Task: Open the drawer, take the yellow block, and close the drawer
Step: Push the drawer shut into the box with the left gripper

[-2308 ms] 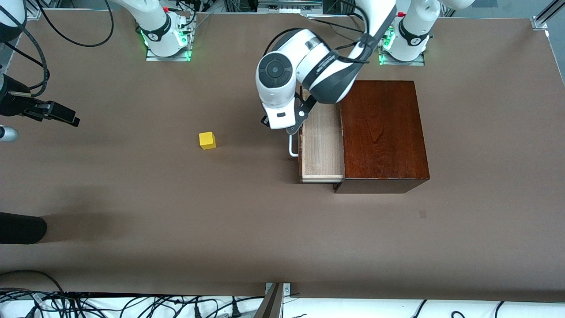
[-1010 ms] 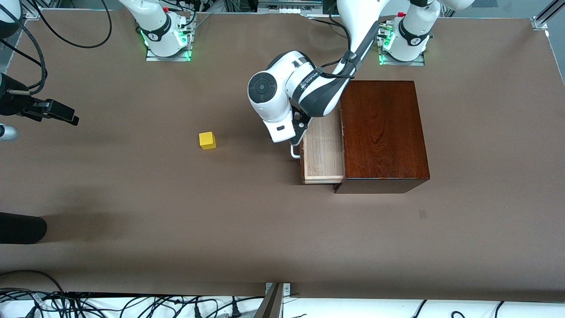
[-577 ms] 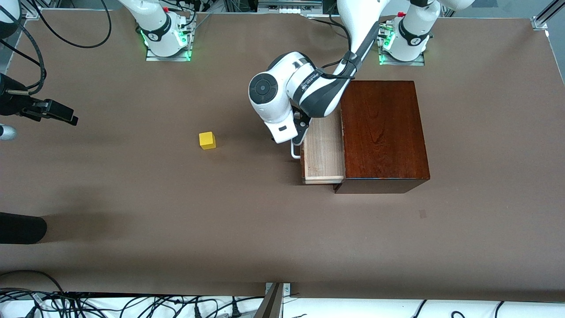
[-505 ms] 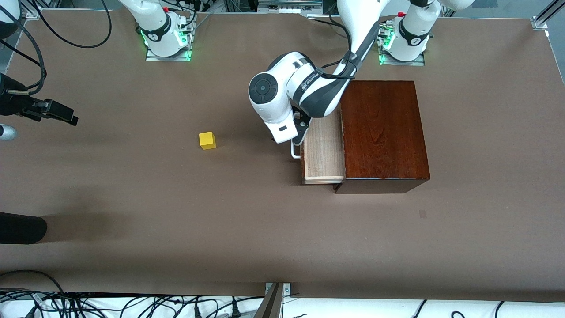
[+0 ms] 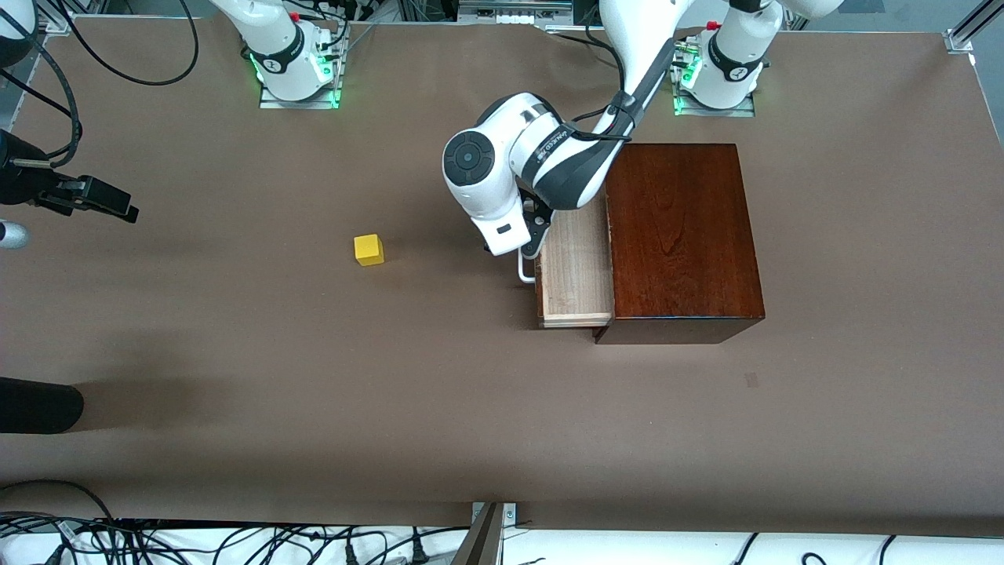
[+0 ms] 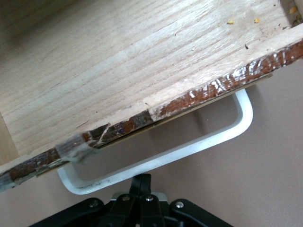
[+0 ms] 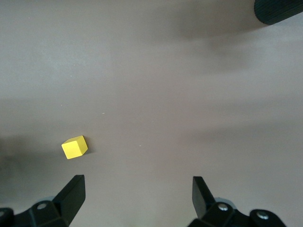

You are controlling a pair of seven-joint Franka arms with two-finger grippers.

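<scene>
The drawer (image 5: 576,271) of the dark red-brown box (image 5: 678,235) stands partly open, and its pale interior (image 6: 118,61) shows nothing inside. My left gripper (image 5: 527,249) is shut in front of the drawer. Its closed tips (image 6: 142,181) press against the outside of the white handle (image 6: 189,146) without gripping it. The yellow block (image 5: 368,249) lies on the bare table, apart from the drawer toward the right arm's end. My right gripper (image 5: 110,205) waits open above that end of the table. The right wrist view shows the block (image 7: 75,147) off to one side of the gripper (image 7: 137,189).
A black rounded object (image 5: 39,404) reaches in at the right arm's end, nearer the front camera, and shows too in the right wrist view (image 7: 279,9). Cables (image 5: 235,541) lie past the table's near edge. A brown cloth (image 5: 392,377) covers the table.
My left hand has come down along the drawer's front to the handle, and the drawer has slid a little way into the box. The block and right arm are unmoved.
</scene>
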